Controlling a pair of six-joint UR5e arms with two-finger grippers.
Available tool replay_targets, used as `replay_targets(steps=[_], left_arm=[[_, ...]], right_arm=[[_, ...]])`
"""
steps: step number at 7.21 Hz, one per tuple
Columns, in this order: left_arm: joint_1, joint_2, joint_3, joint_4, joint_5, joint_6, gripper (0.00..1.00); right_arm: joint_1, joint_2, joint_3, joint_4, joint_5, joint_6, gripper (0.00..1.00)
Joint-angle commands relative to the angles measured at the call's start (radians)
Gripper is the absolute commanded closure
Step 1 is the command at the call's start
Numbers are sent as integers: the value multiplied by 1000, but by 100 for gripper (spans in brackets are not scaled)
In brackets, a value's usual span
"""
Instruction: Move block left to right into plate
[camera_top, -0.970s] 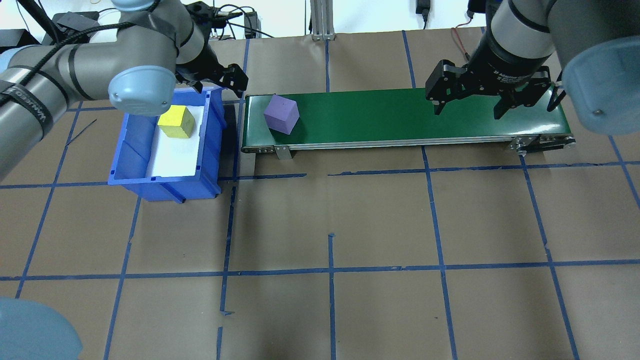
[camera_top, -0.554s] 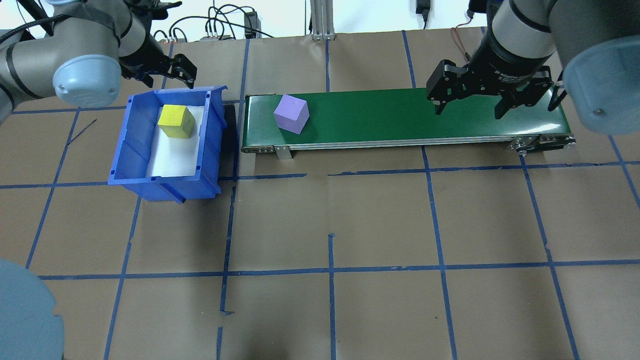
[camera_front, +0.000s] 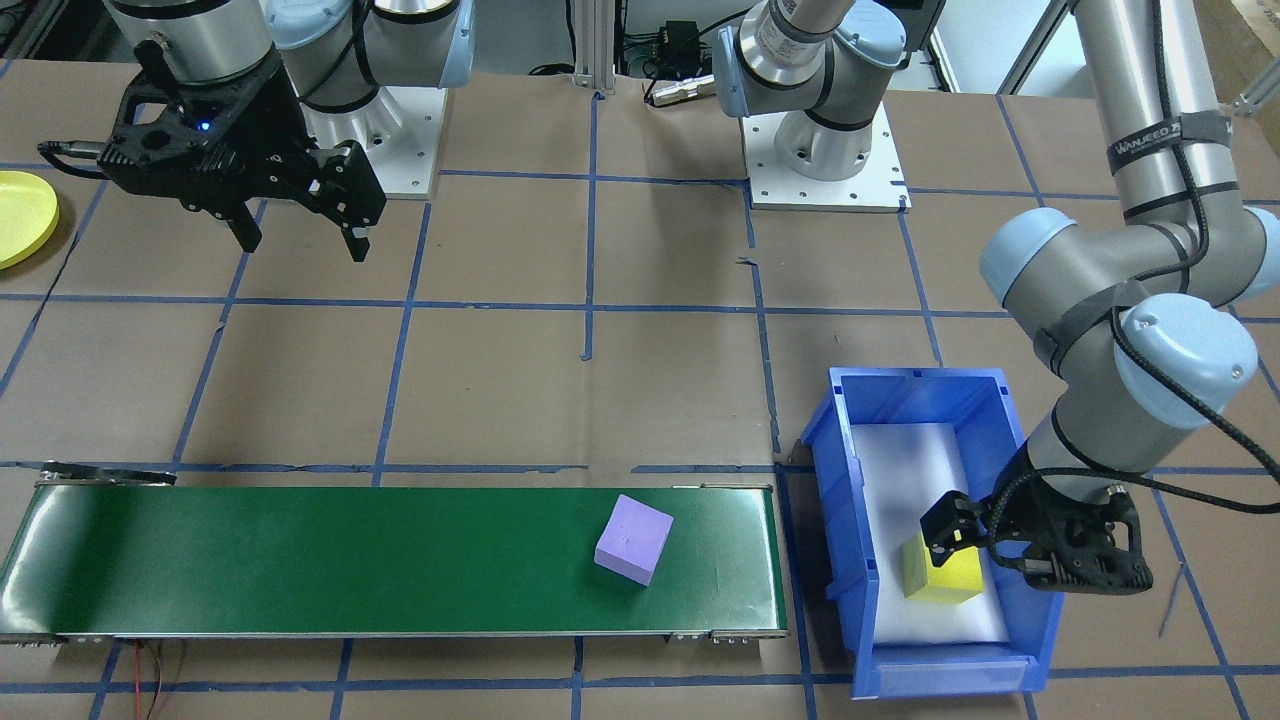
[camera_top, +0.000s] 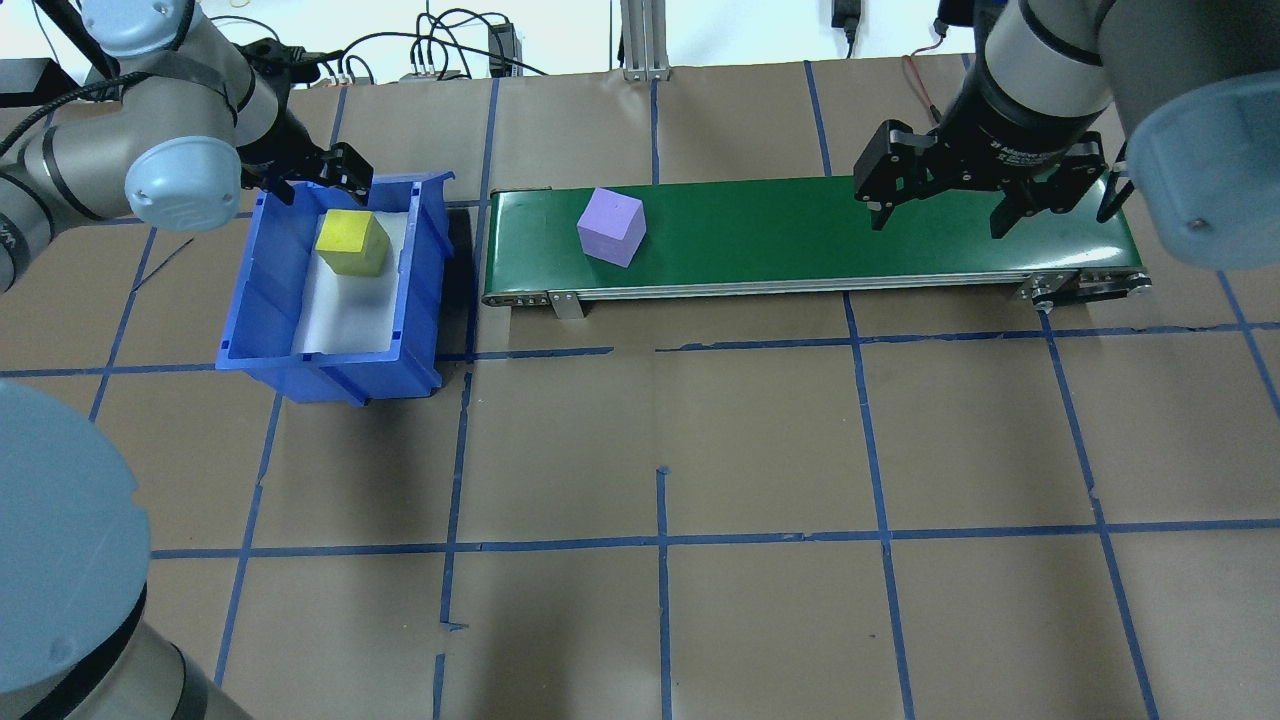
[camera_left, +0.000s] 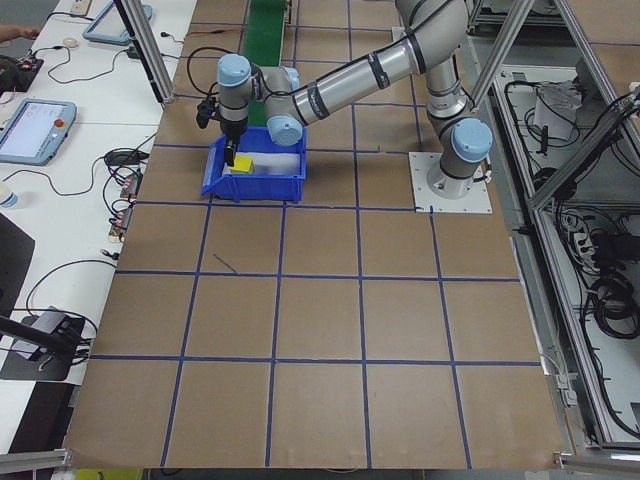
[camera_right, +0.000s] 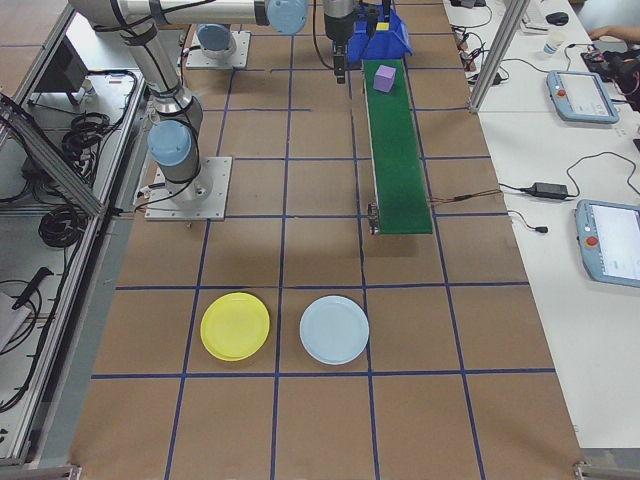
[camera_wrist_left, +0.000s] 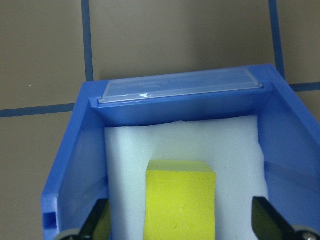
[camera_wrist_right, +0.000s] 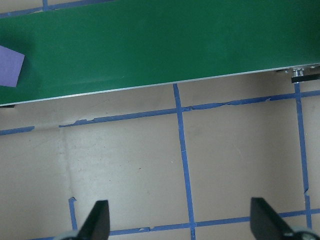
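The purple block (camera_top: 611, 227) is resting on the green conveyor belt (camera_top: 800, 235), near the belt end closest to the blue bin (camera_top: 335, 355). This placement suggests the belt is serving as the transfer path from the left arm's side toward the right arm's side.

The left pincer (camera_front: 985, 545) is hanging over the bin end farthest from the robot base, directly above the yellow block (camera_front: 945, 577) lying on the white foam liner (camera_top: 345, 320). Its fingers (camera_wrist_left: 97, 222) are spread wider than the block, straddling it without visible contact; it is holding nothing.

The right pincer (camera_top: 938, 205) is waiting over the bare table beside the belt, probably positioned to receive the purple block. Its fingers (camera_wrist_right: 100, 220) are wide apart and empty.

The yellow plate (camera_right: 235, 326) is lying on the surface well beyond the far belt end, beside a light blue plate (camera_right: 335, 330). No block is in it.
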Motion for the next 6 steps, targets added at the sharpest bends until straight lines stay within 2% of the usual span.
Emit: replay_targets(steps=[1,5,6], left_arm=[[1,-34,-4,7,-1,1,0],[1,-46,-22,22,-1,7,0],[1,-55,-22,61,-2,7,12]], right_arm=[[0,0,2,-1,1,0,0],[0,0,2,-3,-1,0,0],[0,0,2,-3,1,0,0]])
